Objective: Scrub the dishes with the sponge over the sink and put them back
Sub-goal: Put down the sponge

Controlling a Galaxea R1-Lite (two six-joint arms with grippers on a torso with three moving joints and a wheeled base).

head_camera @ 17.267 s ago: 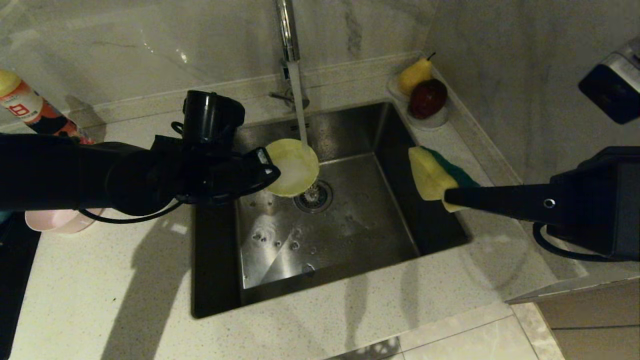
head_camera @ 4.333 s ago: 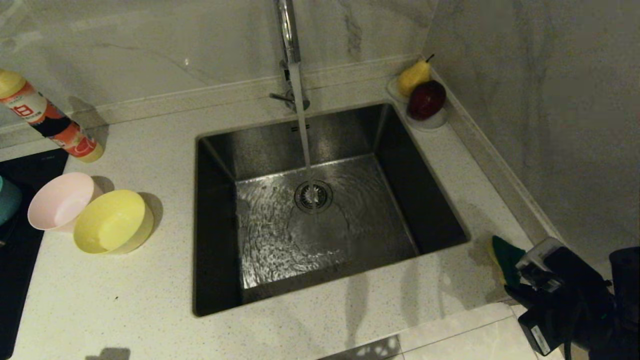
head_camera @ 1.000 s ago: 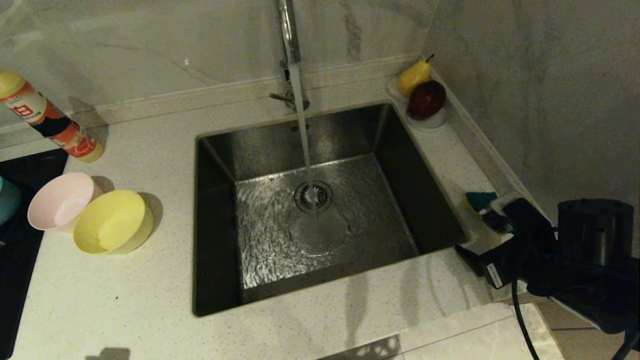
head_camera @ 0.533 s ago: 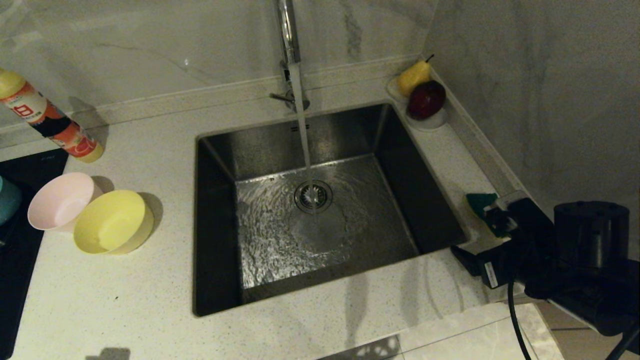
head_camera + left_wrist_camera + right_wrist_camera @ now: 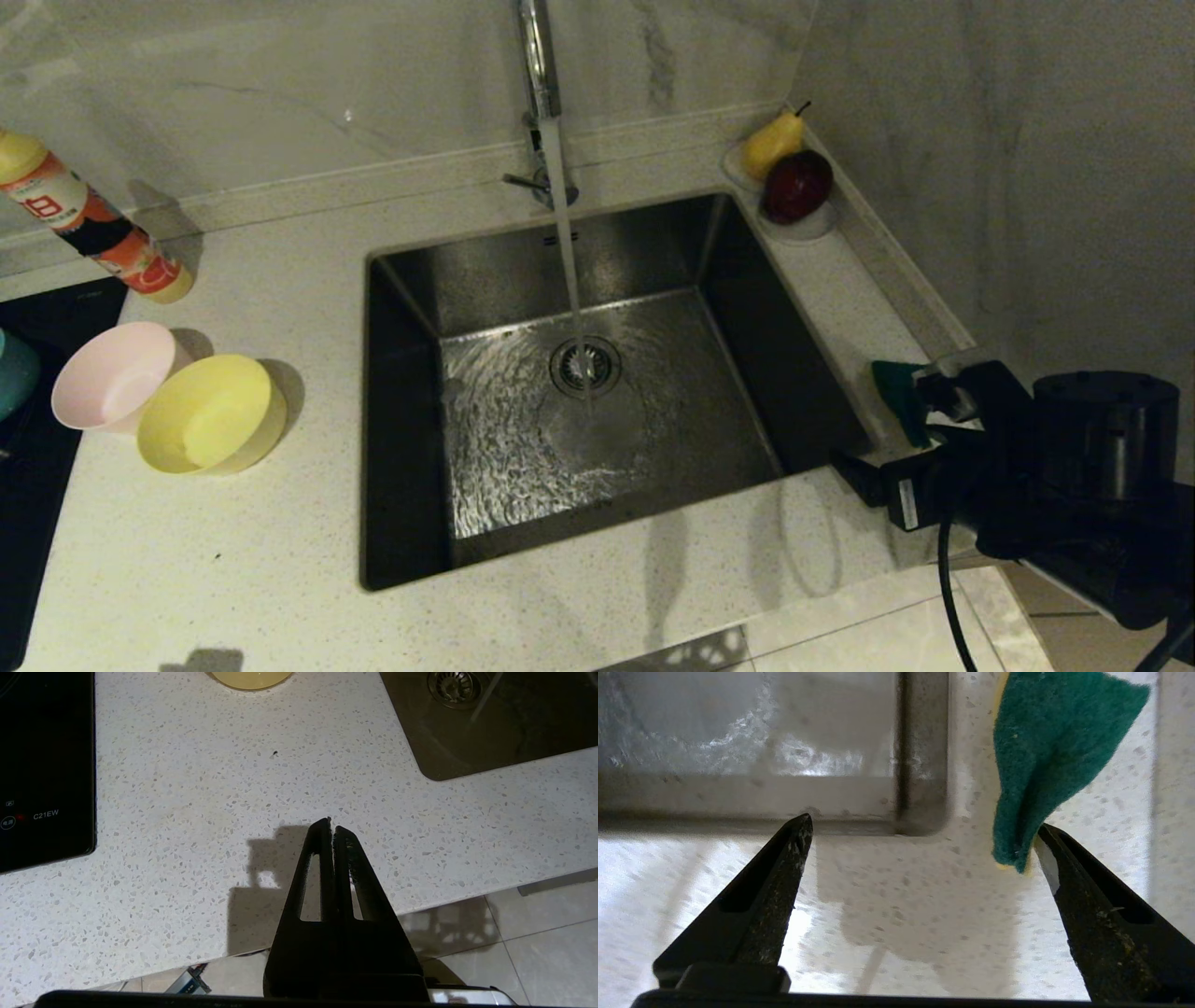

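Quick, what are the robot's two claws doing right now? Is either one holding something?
Left gripper: shut, holding nothing, above the countertop.
Right gripper: open wide beside the sink; the sponge leans against one finger, not clamped.

Brushed steel sink (image 5: 485, 280), speckled stone counter (image 5: 233, 541), rough green-faced sponge (image 5: 1045, 751).

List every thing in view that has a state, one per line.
Faucet: running, water streaming into the sink.
Sink: wet, no dishes in it.
Yellow bowl: upright on the counter, touching the pink bowl.
Pink bowl: upright on the counter.
Sponge: green face showing, against one finger of the right claw.
Right claw: open, beside the sink.
Left claw: shut, empty, above the counter.
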